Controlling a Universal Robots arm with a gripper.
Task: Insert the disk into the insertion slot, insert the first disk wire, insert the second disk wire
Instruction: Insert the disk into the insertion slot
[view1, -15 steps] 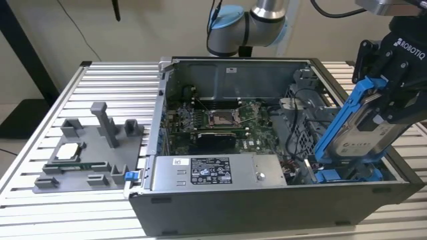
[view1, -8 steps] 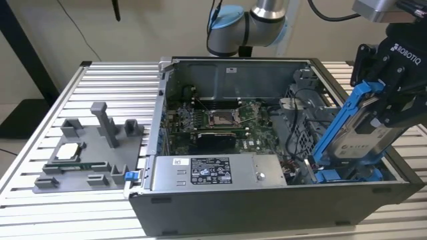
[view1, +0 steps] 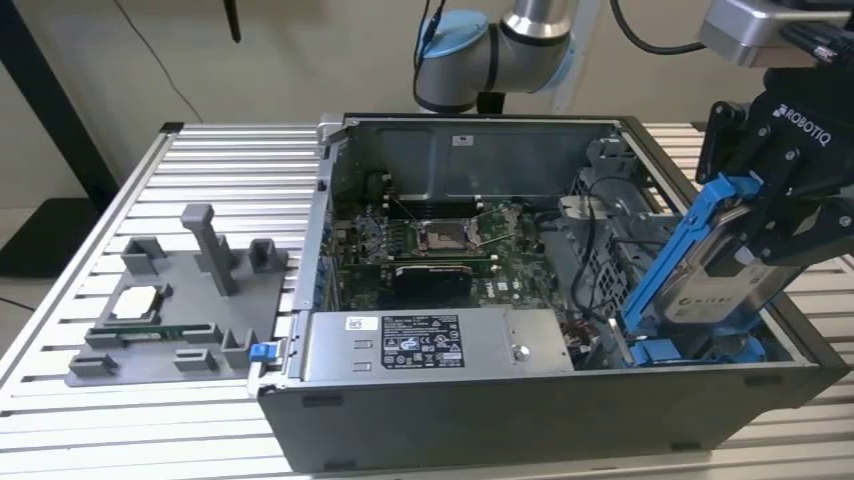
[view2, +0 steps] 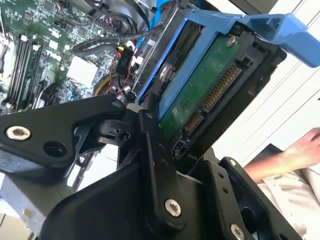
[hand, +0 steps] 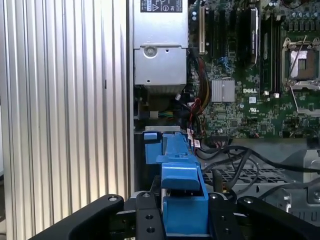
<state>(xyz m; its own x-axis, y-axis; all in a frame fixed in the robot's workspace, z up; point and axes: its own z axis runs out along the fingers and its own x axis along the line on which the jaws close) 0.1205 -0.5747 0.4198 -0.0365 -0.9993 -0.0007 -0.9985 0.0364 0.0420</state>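
Exterior view, disk tilted, cables beside slot

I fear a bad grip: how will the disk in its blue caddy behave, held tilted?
Likely stiff: the disk shows metal and a circuit board. Its blue caddy looks thin plastic, may flex. Tilted in the hand, it might slip.

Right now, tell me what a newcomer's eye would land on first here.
The blue-framed disk stands out, held tilted in the black claw over the exterior view's right end of the open case. Next comes the green motherboard lying bare inside the case. At the exterior view's left, a grey tray with a chip sits on the slatted table.
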